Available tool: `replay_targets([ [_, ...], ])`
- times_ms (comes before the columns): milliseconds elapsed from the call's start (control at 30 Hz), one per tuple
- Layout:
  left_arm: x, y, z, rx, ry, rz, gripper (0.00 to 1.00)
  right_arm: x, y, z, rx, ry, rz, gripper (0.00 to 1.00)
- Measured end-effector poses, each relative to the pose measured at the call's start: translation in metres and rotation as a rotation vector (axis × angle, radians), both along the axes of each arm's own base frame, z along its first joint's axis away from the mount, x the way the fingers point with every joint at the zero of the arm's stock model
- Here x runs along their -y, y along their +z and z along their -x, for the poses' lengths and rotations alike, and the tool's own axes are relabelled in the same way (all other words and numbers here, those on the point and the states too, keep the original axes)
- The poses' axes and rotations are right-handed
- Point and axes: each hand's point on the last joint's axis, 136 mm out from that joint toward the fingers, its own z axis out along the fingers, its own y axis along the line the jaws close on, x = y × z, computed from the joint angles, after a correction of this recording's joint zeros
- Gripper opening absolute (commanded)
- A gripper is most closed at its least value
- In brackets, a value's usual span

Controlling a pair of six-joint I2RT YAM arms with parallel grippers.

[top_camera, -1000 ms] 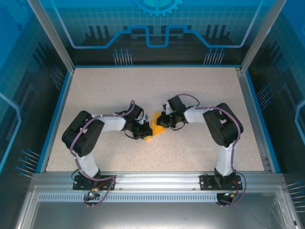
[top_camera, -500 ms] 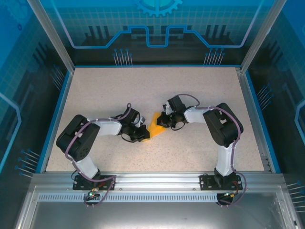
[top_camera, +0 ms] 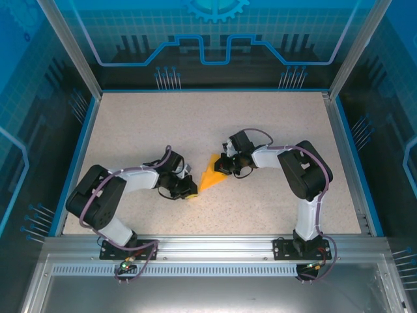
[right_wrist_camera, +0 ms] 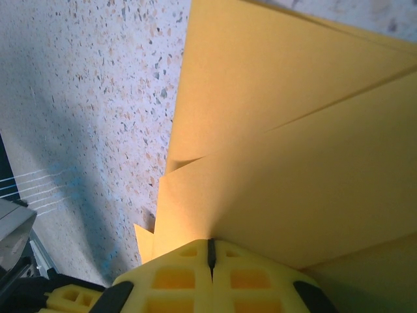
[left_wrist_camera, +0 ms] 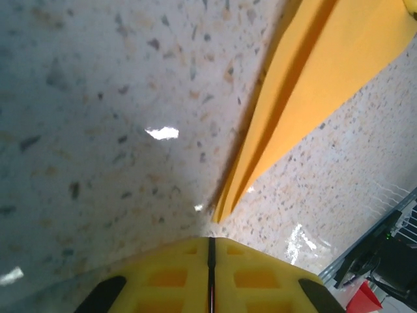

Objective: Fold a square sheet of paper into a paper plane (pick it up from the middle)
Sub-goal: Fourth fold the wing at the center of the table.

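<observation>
On the surface point(top_camera: 273, 124), centre: paper plane point(top_camera: 210, 177) already a narrow layered dart. Folding looks mostly done, perhaps final creasing left. Left pincer point(top_camera: 189, 191) slightly open at its tip. Right pincer point(top_camera: 223, 168) closed at the wide end, hold unclear.

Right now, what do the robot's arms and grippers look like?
The left arm and right arm have white tubes, chunky black joints and looping purple cables. The left gripper and right gripper have yellow fingers with square dimples.
</observation>
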Motion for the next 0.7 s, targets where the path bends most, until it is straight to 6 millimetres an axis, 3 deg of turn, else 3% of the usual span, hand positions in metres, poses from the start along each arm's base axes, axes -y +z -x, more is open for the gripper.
replay_targets([
  [100, 0.003, 0.012, -0.007, 0.023, -0.001, 0.012, 0.15, 0.000, 0.000, 0.000, 0.002, 0.002, 0.001, 0.04],
  [333, 0.026, 0.038, -0.054, 0.127, 0.000, 0.062, 0.16, 0.000, 0.000, 0.000, 0.007, 0.008, 0.001, 0.04],
  [500, 0.034, 0.024, -0.069, 0.118, 0.000, 0.063, 0.17, 0.000, 0.000, 0.000, 0.006, 0.009, 0.001, 0.04],
  [700, 0.033, -0.006, -0.066, 0.048, -0.003, 0.036, 0.15, 0.000, 0.000, 0.000, 0.005, 0.009, 0.001, 0.04],
])
